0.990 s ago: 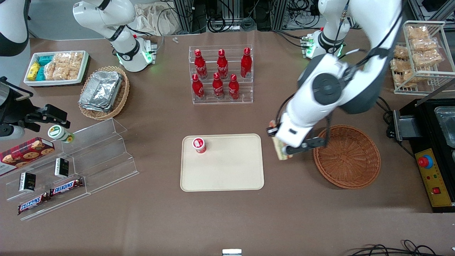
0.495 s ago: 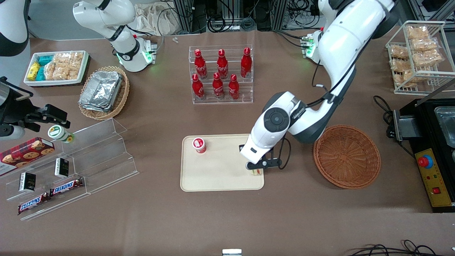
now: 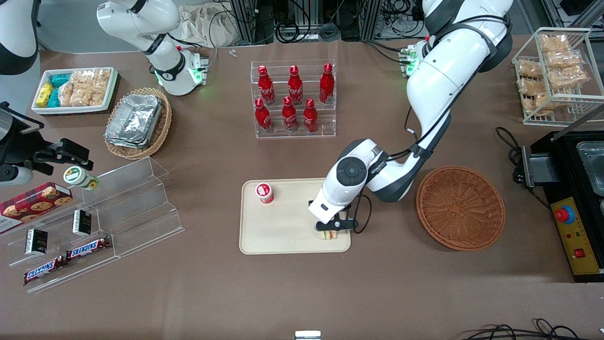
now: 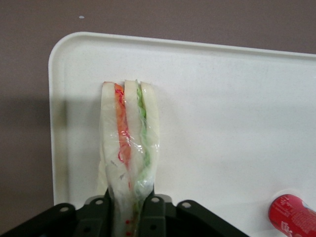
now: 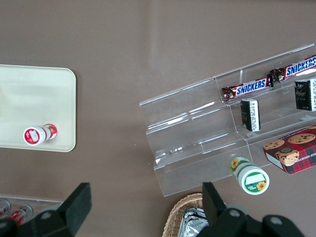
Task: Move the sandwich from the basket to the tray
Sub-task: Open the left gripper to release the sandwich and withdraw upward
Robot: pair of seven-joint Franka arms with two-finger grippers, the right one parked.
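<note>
My left gripper is shut on the sandwich, low over the corner of the cream tray nearest the front camera and the basket. In the left wrist view the sandwich is a wrapped wedge with orange, red and green layers, pinched between the fingers of the gripper, its tip pointing at the tray surface; whether it touches the tray I cannot tell. The round reddish-brown basket stands beside the tray toward the working arm's end and holds nothing.
A small red canister stands on the tray, farther from the camera than the sandwich. A rack of red bottles stands farther from the camera than the tray. Clear shelves with snacks and a foil-container basket lie toward the parked arm's end.
The gripper carried the sandwich from the basket's edge across onto the tray, then moved a little farther in over the tray corner and lower.
</note>
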